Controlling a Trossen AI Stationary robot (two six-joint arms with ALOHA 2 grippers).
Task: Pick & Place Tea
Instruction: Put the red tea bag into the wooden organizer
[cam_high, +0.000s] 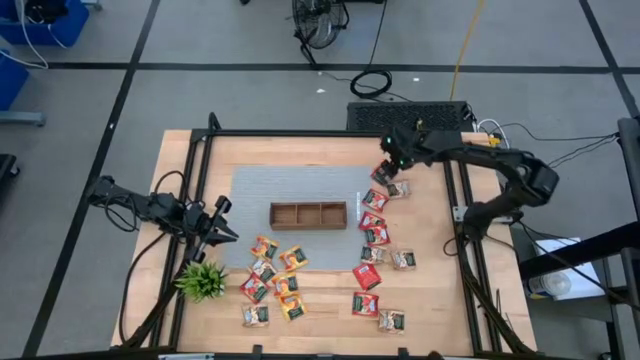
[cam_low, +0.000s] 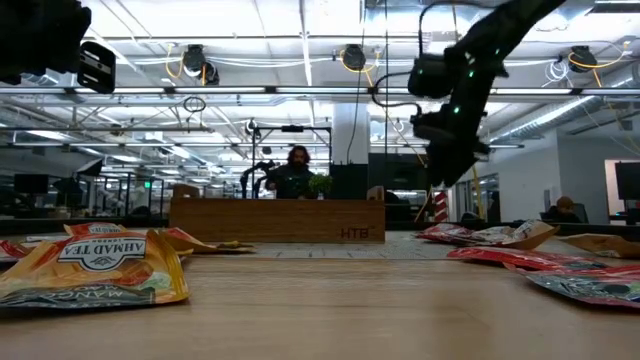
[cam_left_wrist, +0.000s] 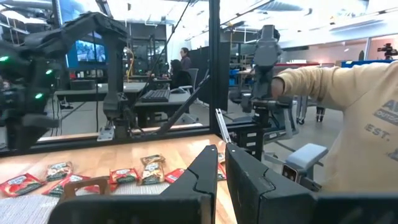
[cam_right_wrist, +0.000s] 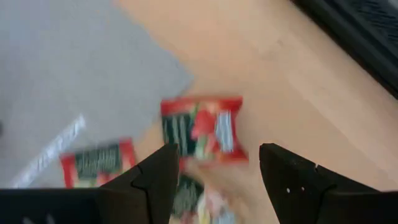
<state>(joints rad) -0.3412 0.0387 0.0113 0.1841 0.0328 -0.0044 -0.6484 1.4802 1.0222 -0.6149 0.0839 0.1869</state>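
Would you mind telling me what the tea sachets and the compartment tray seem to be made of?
Tea sachets: probably glossy printed foil or plastic film, judging by the sheen and crinkled edges in the low view.
Compartment tray: apparently brown wood, matte.

The wooden tray (cam_high: 308, 214) lies at the middle of the table (cam_high: 430, 300), on the mat (cam_high: 250, 185). From the tray, one group of tea sachets (cam_high: 272, 284) is spread at about six to seven o'clock, and another group (cam_high: 378, 250) runs from two o'clock down to five o'clock. The plant (cam_high: 202, 280) stands at eight o'clock, just beside the first group. The left gripper (cam_high: 226, 222) is at nine o'clock, at the table's edge, beside the mat. The right gripper (cam_high: 388, 158) hangs at two o'clock, above the farthest sachets of the second group
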